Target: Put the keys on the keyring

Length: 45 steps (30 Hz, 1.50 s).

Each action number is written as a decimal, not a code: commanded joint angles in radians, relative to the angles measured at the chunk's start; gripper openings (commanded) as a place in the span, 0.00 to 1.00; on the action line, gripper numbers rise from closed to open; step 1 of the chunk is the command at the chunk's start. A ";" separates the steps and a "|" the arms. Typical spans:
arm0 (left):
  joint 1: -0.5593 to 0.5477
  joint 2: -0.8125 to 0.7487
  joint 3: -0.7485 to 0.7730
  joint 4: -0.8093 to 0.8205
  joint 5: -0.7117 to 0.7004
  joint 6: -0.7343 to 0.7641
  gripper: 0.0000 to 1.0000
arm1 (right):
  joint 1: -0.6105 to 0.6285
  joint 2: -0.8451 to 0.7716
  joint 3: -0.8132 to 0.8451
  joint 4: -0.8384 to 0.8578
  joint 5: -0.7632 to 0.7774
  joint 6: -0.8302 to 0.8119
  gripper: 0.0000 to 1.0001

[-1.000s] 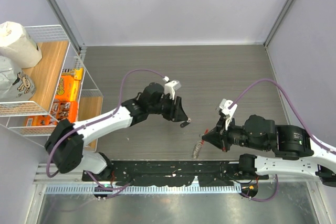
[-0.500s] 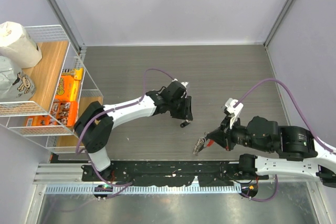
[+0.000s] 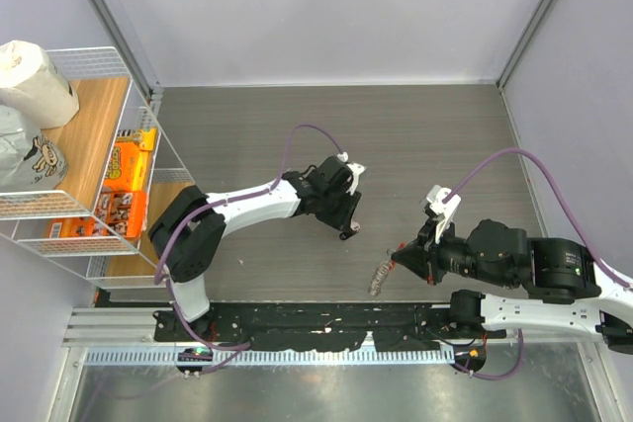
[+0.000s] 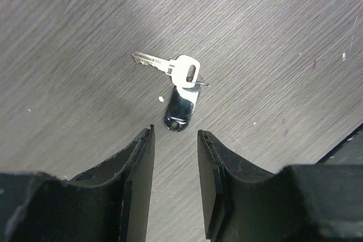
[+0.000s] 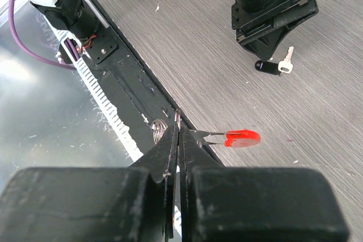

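From above and behind the arm bases, we look down on the whole table (image 3: 415,135). On the left wrist we sit close over the keys (image 4: 179,77), facing down. On the right wrist we look across from farther off, sharing those keys and the left gripper (image 5: 265,55).

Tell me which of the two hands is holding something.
The right hand: it is shut on the keyring. The left hand is open, and the keys lie untouched just beyond it.
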 commanded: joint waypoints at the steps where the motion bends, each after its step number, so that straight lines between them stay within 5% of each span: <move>1: -0.001 -0.030 0.044 0.030 0.017 0.288 0.40 | 0.004 0.003 0.044 0.023 -0.005 0.005 0.06; 10: -0.012 -0.094 -0.034 0.121 0.226 0.649 0.42 | 0.004 -0.040 0.038 0.001 -0.007 -0.003 0.05; 23: -0.075 -0.064 -0.082 0.155 0.266 1.099 0.45 | 0.004 -0.098 0.022 -0.008 -0.005 -0.018 0.06; 45: -0.090 0.048 0.032 0.115 0.249 1.198 0.42 | 0.006 -0.211 -0.042 0.024 -0.030 -0.032 0.06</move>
